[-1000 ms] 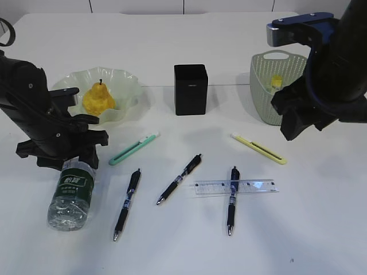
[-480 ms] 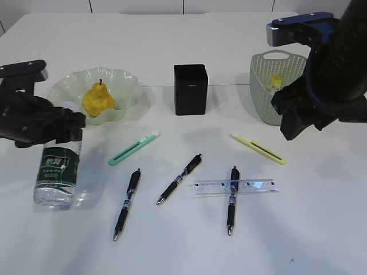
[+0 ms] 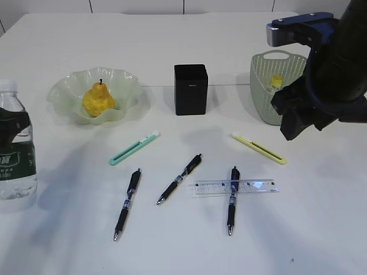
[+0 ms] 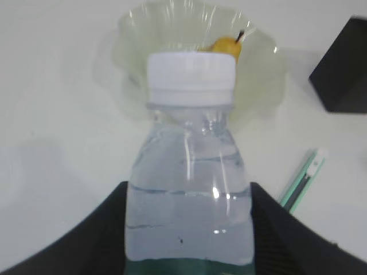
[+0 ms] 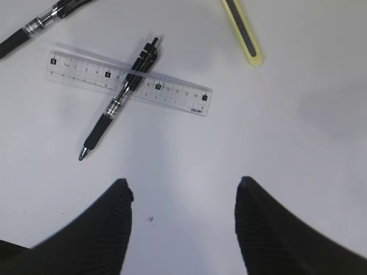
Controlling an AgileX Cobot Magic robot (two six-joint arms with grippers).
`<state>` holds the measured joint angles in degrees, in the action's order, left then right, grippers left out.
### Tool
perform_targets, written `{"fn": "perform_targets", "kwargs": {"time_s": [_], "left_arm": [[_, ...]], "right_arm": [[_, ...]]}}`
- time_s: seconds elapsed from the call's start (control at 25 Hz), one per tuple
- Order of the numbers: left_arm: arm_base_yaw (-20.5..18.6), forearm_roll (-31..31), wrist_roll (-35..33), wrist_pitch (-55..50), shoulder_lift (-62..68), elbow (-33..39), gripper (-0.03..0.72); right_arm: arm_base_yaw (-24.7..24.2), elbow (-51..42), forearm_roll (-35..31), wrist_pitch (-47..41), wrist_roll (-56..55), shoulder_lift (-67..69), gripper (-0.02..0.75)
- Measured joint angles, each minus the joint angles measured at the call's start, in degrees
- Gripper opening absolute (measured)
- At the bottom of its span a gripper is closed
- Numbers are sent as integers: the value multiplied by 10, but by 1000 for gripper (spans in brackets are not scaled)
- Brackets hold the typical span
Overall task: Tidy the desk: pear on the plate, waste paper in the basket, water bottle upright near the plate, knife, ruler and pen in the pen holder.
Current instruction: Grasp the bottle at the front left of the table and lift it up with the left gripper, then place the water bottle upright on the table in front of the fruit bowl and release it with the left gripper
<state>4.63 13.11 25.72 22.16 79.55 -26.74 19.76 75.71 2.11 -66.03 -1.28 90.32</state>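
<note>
We list the water bottle (image 3: 15, 150) upright at the desk's (image 3: 229, 40) left edge, clamped between the left gripper's (image 4: 188, 229) fingers; pear (image 3: 98, 98) on the plate (image 3: 69, 86); ruler (image 5: 127, 79) lying on a pen (image 5: 119, 97); right gripper (image 5: 183, 220) spread apart, holding nothing

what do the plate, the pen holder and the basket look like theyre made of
Plate: translucent pale green, glossy, wavy rim; probably plastic, possibly glass.
Pen holder: matte black, opaque, square; material unclear, likely plastic.
Basket: sage green, perforated walls, moulded handle cut-out; looks like plastic.
</note>
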Motion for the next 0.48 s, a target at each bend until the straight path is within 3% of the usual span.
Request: {"fn": "perform_targets", "kwargs": {"time_s": [0.48], "left_arm": [[-6, 31, -20, 313, 82, 19, 386]], "right_arm": [[0, 0, 0, -1, 0, 0, 428]]}}
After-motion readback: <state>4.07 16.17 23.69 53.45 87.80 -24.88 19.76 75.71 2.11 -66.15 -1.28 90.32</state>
